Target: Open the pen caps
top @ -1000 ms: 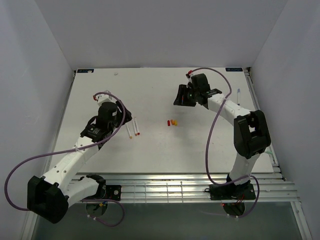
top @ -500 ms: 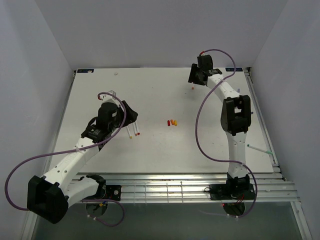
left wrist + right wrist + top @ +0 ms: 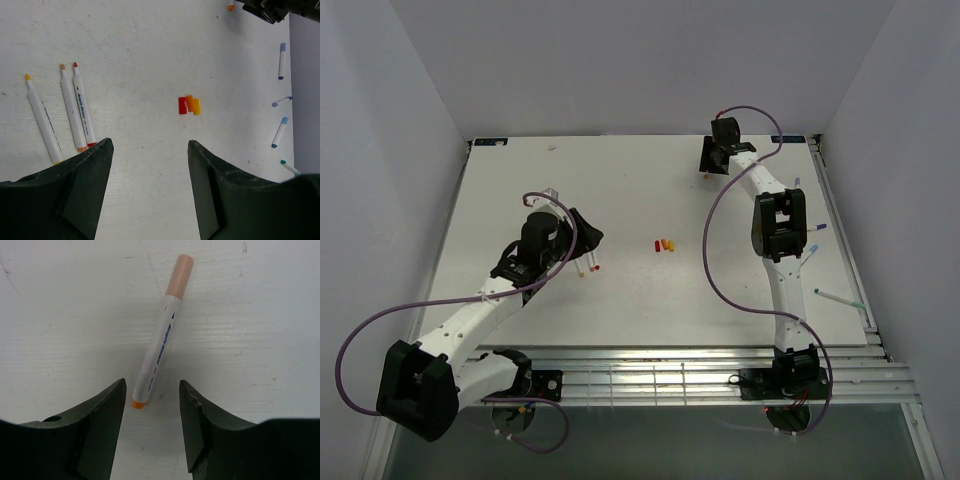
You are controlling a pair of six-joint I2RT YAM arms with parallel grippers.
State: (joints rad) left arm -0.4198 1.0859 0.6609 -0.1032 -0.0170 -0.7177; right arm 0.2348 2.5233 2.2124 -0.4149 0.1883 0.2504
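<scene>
Peach pen cap [image 3: 180, 273] lies just beyond the right tool [image 3: 151, 385], which gapes open and empty.

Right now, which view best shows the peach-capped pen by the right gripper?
Right wrist: the peach-capped pen lies whole, cap on, its orange end between the open right gripper tips. Top external shows a speck; left wrist shows only an orange end at the frame's top.

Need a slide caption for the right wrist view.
Open right pincer poised over a white marker lying on the table, its peach cap on.
</scene>
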